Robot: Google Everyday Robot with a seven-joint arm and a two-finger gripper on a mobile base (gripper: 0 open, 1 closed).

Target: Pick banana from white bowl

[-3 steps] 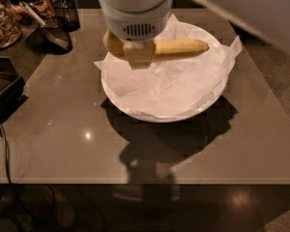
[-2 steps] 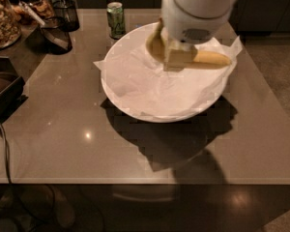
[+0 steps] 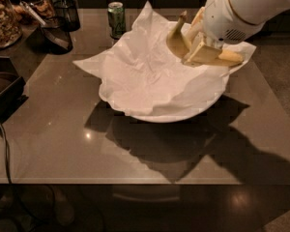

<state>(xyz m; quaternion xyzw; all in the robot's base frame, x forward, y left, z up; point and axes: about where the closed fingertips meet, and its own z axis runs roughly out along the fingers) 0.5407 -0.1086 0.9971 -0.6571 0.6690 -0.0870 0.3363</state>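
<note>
The jaws look clamped on the middle of the banana [image 3: 176,40], cream fingers [image 3: 205,56] pressed against it. The gripper [image 3: 197,47] hangs over the far right side of the white bowl [image 3: 183,116]. The banana lies mostly level through the jaws, stem end curving up at the left, above the crumpled paper [image 3: 135,66] that lines the bowl. The bowl sits on a glossy brown table [image 3: 63,144] and throws a broad shadow. A green can [image 3: 116,18] stands behind it, and a jar of nuts [image 3: 2,18] is at the far left.
</note>
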